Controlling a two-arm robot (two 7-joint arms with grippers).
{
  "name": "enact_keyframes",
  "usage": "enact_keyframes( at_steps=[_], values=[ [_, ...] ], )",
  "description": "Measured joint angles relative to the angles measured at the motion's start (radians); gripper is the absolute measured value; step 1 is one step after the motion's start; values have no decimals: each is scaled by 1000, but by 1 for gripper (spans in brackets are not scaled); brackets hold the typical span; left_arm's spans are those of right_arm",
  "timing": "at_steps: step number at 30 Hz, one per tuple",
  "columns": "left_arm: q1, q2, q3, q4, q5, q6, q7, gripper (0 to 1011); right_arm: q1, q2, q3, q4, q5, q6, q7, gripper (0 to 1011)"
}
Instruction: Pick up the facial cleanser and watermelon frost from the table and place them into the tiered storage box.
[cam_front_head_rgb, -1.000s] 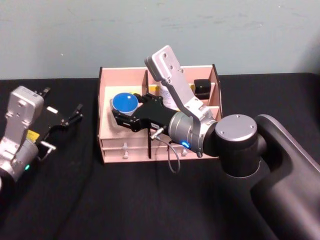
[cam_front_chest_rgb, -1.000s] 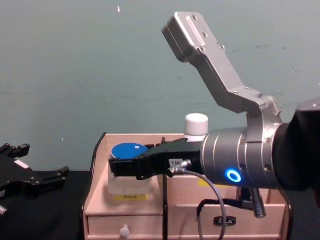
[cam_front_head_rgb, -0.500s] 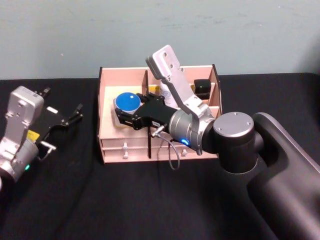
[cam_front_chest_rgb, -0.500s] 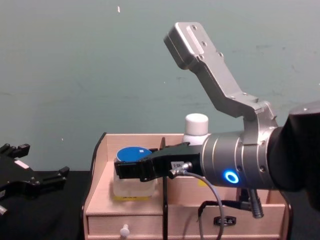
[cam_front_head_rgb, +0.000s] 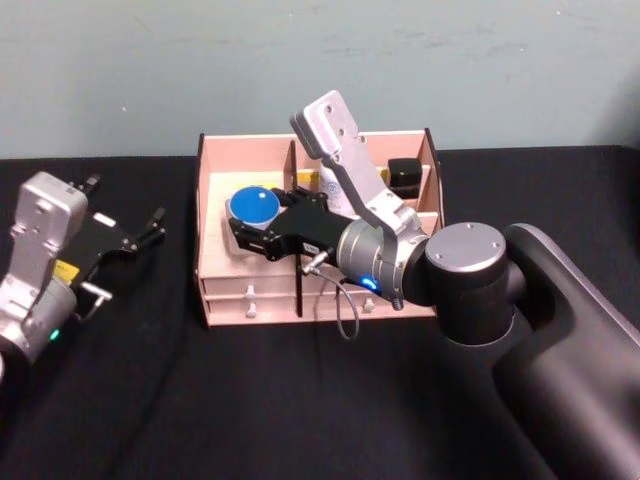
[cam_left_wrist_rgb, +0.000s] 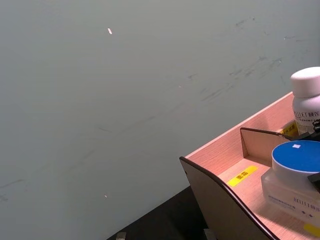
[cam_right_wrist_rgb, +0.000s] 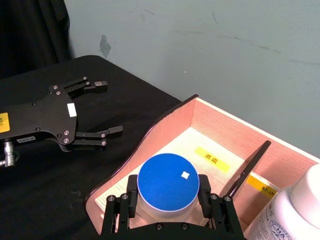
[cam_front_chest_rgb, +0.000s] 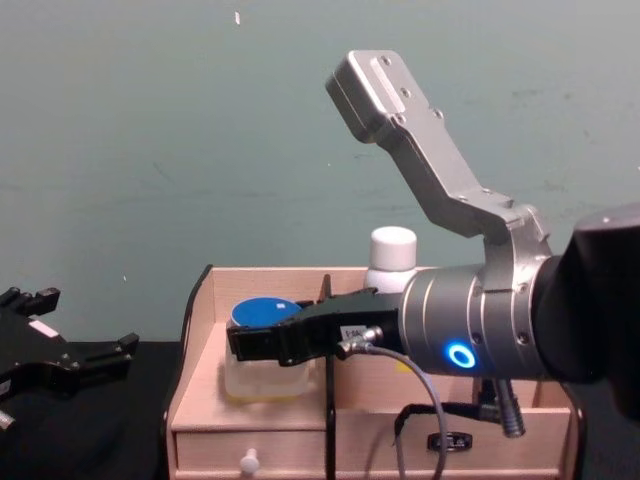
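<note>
Since a second ago the blue-lidded jar has come down lower into the left front compartment of the tiered storage box; the right arm has barely shifted otherwise, and the left arm is unchanged.

Right gripper reaches in over the box's front left part, fingers clamped on either side of the jar, just under its blue lid. In the chest view the jar's clear body sits at or just above the compartment floor; contact can't be confirmed.

Box contents:
- Left front compartment: the jar, plus a yellow label on the floor behind it.
- Next compartment toward the box's right, past a thin dark-edged divider: a white bottle with a white cap and printed text, standing upright.
- Back right compartment: a small black object, can't tell what it is.
- Drawer with white knobs along the front edge, closed.

In the way: the right arm's silver link and wrist housing with a lit blue ring cover most of the box's right half from the front; a grey cable loops down across the drawer face.

Left gripper is held above the black desk, near its left edge, well apart from the box. Fingers spread apart, nothing between them.
</note>
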Motion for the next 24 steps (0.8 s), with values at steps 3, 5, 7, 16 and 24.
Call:
enact_keyframes(
  at_steps=[3, 5, 7, 16, 24],
  values=[
    [0, 0, 0, 0, 0, 0, 0, 1001, -1, 0, 0, 0, 0, 0, 0, 724],
    [0, 0, 0, 0, 0, 0, 0, 1001, -1, 0, 0, -1, 1, 0, 0, 726],
    [0, 0, 0, 0, 0, 0, 0, 1001, -1, 0, 0, -1, 1, 1, 0, 763],
    [0, 0, 0, 0, 0, 0, 0, 1001, -2, 0, 0, -2, 1, 1, 0, 1000],
    [0, 0, 0, 0, 0, 0, 0, 1001, -15, 15, 6, -28, 5, -29, 4, 1002]
  ],
)
